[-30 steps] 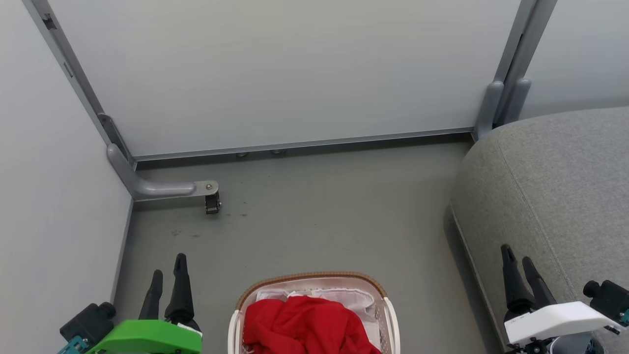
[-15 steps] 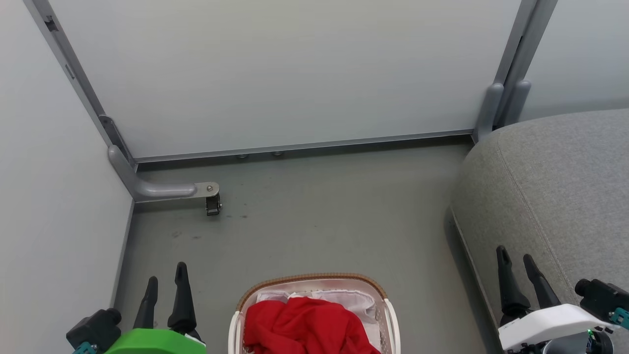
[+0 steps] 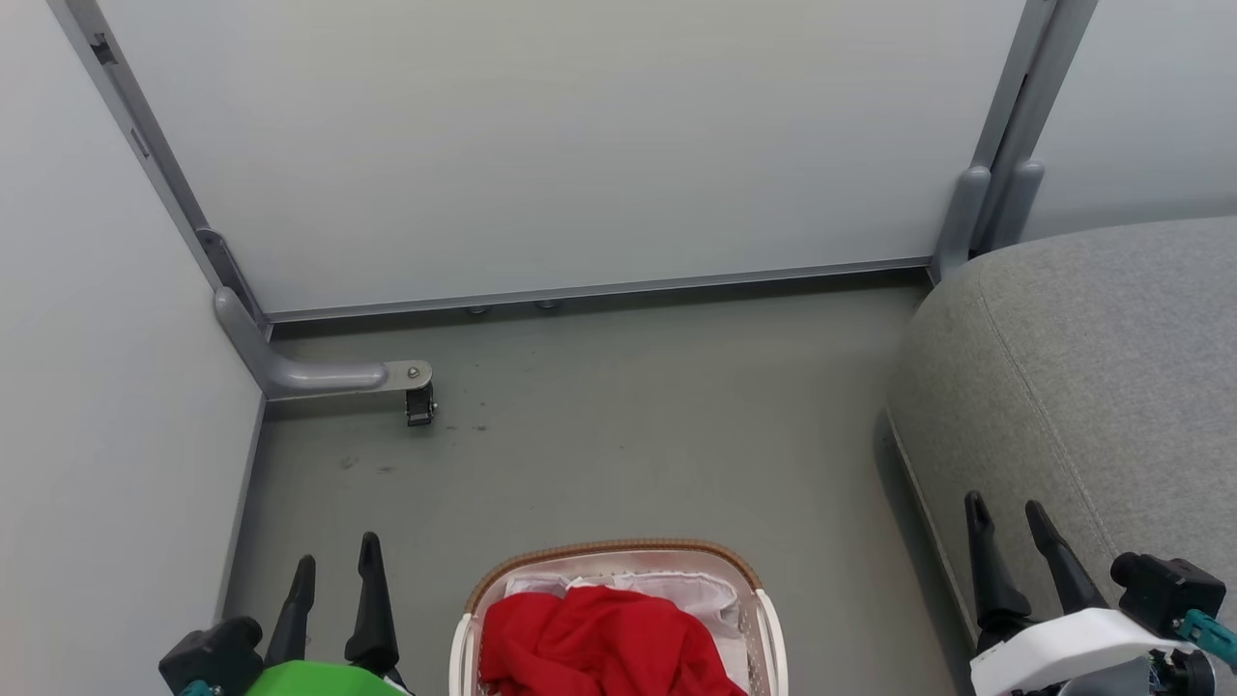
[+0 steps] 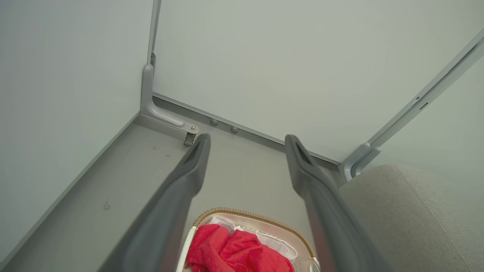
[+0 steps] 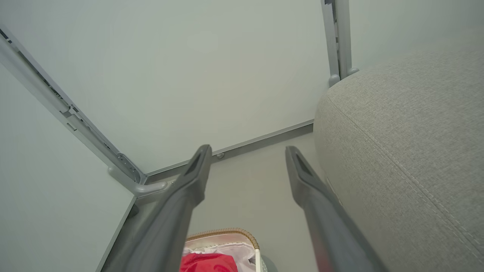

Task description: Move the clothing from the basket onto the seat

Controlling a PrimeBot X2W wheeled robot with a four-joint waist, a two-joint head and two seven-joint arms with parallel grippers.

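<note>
Bright red clothing (image 3: 604,643) lies bunched in the cream-white basket (image 3: 618,553), whose brown woven rim and white liner show at the bottom centre of the head view. The clothing (image 4: 236,251) and basket (image 4: 261,220) also appear low in the left wrist view, and the clothing (image 5: 208,262) and basket (image 5: 227,232) in the right wrist view. The grey seat (image 3: 1092,387) fills the right side; the seat (image 5: 408,151) is close in the right wrist view. My left gripper (image 3: 336,565) is open left of the basket. My right gripper (image 3: 1005,512) is open over the seat's front edge. Both hold nothing.
Pale partition panels close the space at the back and left. A grey metal foot with a small caster (image 3: 417,401) juts onto the grey floor (image 3: 628,435) at the left. A grey post (image 3: 976,213) stands beside the seat's far corner.
Both grippers have turned slightly in the head view. The left one has shifted slightly right and the right one slightly left. The basket and the clothing have stayed put.
</note>
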